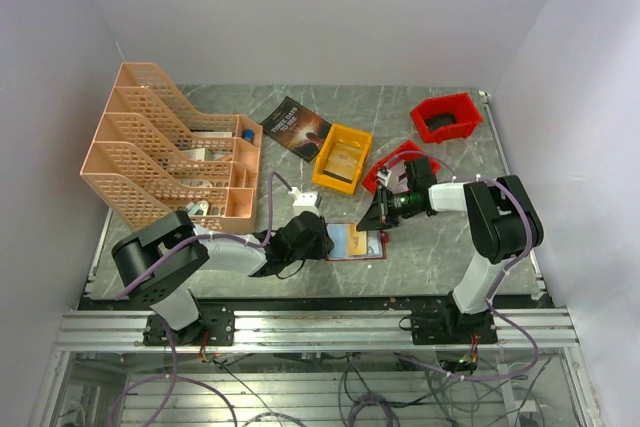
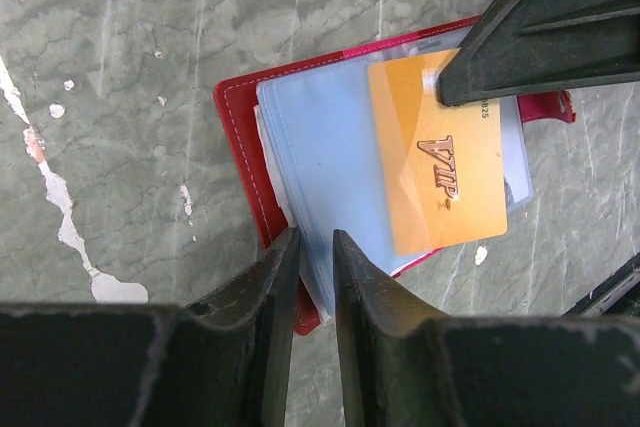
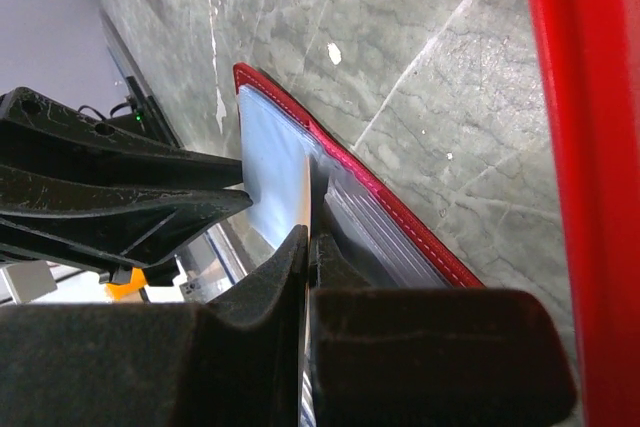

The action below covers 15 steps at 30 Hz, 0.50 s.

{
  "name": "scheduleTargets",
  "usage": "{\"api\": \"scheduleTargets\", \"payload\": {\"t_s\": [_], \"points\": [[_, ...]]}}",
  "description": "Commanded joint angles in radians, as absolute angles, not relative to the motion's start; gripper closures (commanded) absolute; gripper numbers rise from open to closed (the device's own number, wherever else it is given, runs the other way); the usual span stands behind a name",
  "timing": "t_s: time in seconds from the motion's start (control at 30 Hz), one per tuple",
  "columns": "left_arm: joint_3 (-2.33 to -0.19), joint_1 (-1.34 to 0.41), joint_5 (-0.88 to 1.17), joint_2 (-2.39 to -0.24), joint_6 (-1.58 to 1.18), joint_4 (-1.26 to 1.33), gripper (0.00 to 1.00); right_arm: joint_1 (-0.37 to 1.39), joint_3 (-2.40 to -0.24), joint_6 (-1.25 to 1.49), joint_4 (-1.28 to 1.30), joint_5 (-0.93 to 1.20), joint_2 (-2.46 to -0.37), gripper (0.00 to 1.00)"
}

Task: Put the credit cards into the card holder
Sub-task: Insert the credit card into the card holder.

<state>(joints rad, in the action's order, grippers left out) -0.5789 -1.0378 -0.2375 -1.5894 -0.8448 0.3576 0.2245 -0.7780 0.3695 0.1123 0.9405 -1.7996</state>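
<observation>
Now one card holder (image 2: 300, 147) lies open on the tabletop (image 2: 120, 47), between the two grippers. One orange card (image 2: 440, 162) rests on its clear pockets, pinched at an edge by the right gripper (image 3: 308, 247). Left gripper (image 2: 312, 247) is narrowed over the holder's clear sleeve edge.

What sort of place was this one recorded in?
Probably a lab test cell, not a real office: plain white walls box in a marble-look table, two arms are bolted to a metal rail, and loose cables hang below.
</observation>
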Motion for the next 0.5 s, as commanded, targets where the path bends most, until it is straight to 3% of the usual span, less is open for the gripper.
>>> {"api": "scheduleTargets", "payload": {"t_s": [0.0, 0.47], "points": [[-0.592, -1.042, -0.233, -1.575, -0.836, 0.352, 0.68, 0.215, -0.76, 0.379, 0.064, 0.934, -1.769, 1.0], [-0.597, -1.042, -0.221, -1.592, -0.843, 0.356, 0.68, 0.224, -0.71, 0.429, -0.035, 0.962, -1.781, 1.0]]}}
